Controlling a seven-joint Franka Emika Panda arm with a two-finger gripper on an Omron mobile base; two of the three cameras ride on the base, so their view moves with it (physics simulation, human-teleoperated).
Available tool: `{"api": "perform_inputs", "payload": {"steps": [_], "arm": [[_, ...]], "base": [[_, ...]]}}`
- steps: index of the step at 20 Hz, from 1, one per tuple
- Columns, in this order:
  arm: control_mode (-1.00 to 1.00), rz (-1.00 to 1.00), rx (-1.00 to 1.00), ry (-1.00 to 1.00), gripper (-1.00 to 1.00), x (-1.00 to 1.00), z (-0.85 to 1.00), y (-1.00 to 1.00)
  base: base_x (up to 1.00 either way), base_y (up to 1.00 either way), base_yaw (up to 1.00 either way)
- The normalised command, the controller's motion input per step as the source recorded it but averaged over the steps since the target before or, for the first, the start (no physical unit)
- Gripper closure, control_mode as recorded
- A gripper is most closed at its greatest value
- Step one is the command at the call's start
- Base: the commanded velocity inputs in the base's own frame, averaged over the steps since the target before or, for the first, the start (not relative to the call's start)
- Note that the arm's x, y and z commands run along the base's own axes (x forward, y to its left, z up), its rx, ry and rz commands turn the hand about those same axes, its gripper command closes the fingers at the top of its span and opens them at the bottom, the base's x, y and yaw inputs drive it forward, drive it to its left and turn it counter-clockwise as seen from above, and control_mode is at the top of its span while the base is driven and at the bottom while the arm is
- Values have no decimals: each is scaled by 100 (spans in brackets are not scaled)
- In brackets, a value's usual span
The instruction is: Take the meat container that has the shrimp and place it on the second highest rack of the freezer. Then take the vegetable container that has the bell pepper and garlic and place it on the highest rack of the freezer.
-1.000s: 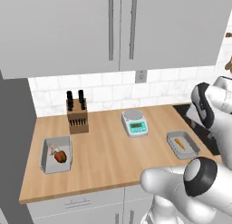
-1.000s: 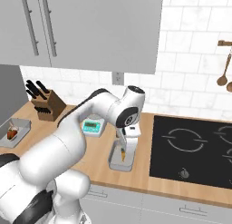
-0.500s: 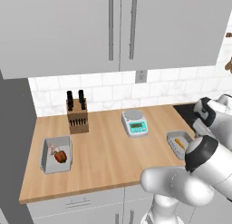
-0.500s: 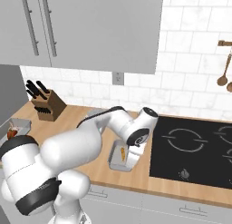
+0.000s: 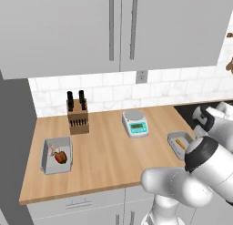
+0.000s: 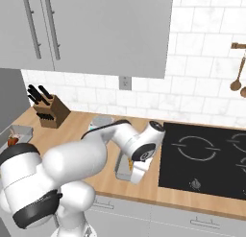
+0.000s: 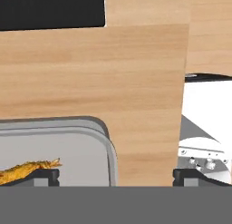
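Observation:
The meat container is a shallow grey tray holding an orange shrimp. It sits near the counter's front edge, beside the stove, as the meat container and the meat container in the base views. My gripper hangs low over its end, open wide. One fingertip is above the tray's inside, the other past its rim. The gripper points down at the tray's front end. The vegetable container with red bell pepper and garlic lies at the counter's left. The freezer racks are out of view.
A kitchen scale and a knife block stand toward the back of the counter. The black stove lies right of the meat container. A tall grey panel bounds the counter's left end. Wall cabinets hang above.
The hand has come down from above the counter to just over the meat container's front end. Its jaws have stayed wide open. The containers have not moved.

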Motion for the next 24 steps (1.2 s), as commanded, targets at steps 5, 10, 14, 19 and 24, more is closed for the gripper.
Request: {"api": "perform_inputs", "payload": {"steps": [5, 10, 14, 19, 24], "arm": [[-100, 18, -2, 1, -100, -9, -11, 9], [-100, 18, 0, 0, -100, 0, -2, 6], [-100, 12, 0, 0, -100, 0, -2, 4], [-100, 1, 0, 1, -100, 10, -9, 0], [-100, -5, 0, 4, -100, 36, -30, 0]], "base": [[0, 0, 0], [0, 0, 0], [0, 0, 0], [0, 0, 0], [0, 0, 0]]}}
